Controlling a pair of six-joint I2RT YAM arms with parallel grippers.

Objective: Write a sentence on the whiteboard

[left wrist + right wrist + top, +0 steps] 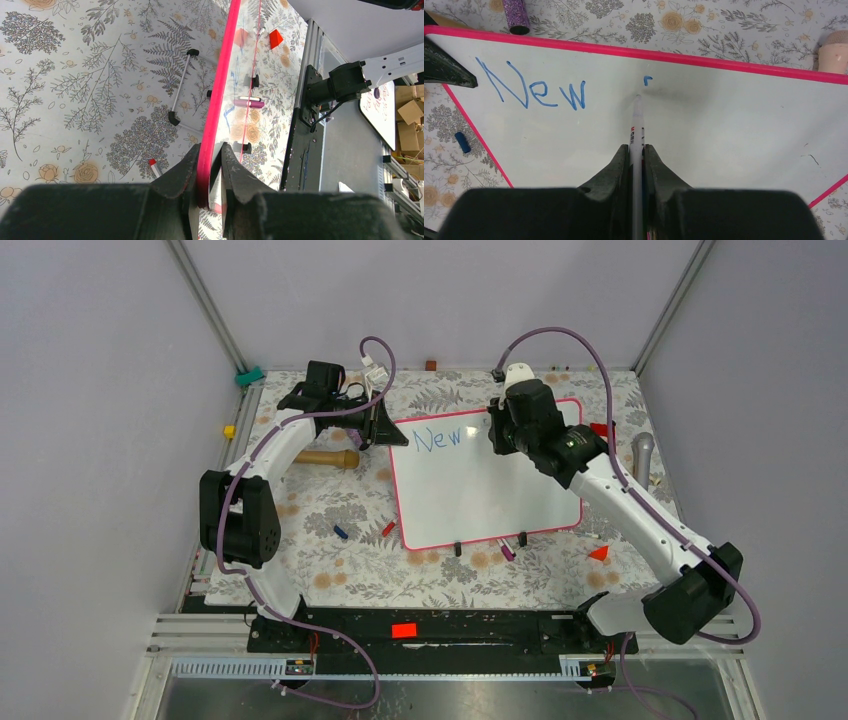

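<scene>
The whiteboard (490, 495), glossy white with a pink-red frame, stands tilted on the floral table. On it stands the start of the sentence (437, 438), the blue word "New" (531, 90), with a small blue mark (647, 78) to its right. My right gripper (637, 147) is shut on a white marker (637, 120), whose tip touches the board just below that mark. In the top view the right gripper (503, 430) hovers over the board's far edge. My left gripper (210, 150) is shut on the board's pink frame (220, 85) at its far left corner (388, 432).
A wooden handle (325, 457) lies left of the board. A blue cap (341, 532), a red marker (388, 528) and a purple marker (507, 552) lie by the near edge. A red wedge (599, 553) and a grey microphone (642, 452) sit to the right.
</scene>
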